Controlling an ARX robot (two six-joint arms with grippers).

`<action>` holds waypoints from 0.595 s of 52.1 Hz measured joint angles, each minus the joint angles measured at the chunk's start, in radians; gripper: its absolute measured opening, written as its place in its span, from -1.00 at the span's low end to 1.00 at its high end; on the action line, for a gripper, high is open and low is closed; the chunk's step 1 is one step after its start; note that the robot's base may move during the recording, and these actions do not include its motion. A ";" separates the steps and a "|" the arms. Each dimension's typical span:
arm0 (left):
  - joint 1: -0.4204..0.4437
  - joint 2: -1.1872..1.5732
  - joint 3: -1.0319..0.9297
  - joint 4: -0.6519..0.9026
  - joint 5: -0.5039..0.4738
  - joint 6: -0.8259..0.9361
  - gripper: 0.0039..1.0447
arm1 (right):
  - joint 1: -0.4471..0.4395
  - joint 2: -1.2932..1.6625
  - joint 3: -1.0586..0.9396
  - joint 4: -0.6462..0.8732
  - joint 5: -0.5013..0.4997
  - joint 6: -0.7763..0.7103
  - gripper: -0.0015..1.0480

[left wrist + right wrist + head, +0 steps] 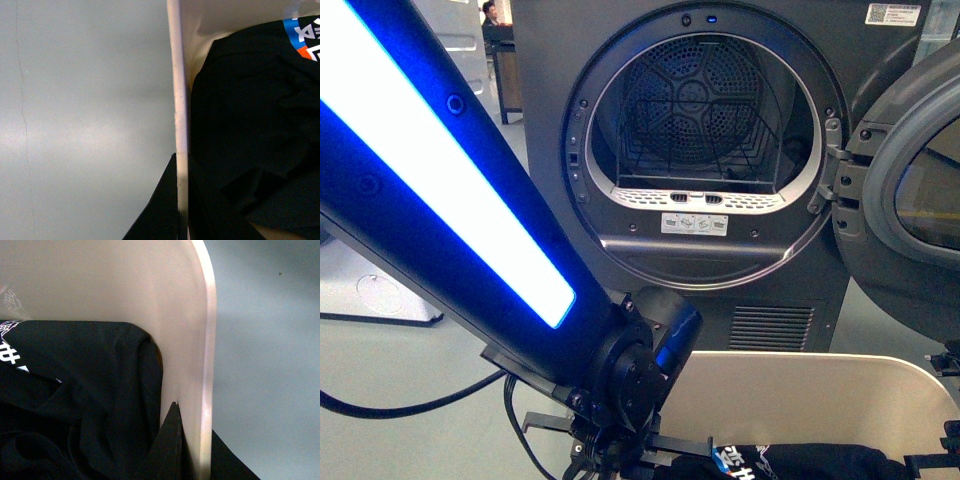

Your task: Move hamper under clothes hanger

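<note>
The left gripper [180, 167] and right gripper [194, 437] each clamp an opposite side wall of the hamper [800, 388], which holds black clothes [805, 464], likely to carry it level away from the dryer [620, 60].

Beige hamper [800, 395] w/ black tee [250, 125], blue/orange/white print [301, 31]; dk-grey dryer [820, 30], pale-grey floor [75, 125].

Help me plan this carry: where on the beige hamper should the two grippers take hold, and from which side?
Take the hamper by its rim, one gripper on each side wall, probably coming from above. The wall is thin and upright, so a finger fits either side, and the black clothes lie inside it. The left gripper and right gripper straddle it that way.
</note>
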State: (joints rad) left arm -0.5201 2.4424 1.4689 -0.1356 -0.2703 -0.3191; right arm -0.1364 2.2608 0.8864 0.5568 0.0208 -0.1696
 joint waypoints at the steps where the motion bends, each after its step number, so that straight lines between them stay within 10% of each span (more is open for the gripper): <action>1: 0.000 0.000 -0.003 0.002 0.001 0.002 -0.92 | 0.001 0.000 -0.003 0.003 0.000 0.001 -0.95; 31: 0.003 -0.019 -0.038 0.069 -0.008 0.036 -0.92 | 0.002 0.007 -0.021 0.045 0.000 0.009 -0.95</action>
State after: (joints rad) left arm -0.5171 2.4233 1.4311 -0.0662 -0.2783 -0.2829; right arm -0.1345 2.2681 0.8654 0.6014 0.0212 -0.1604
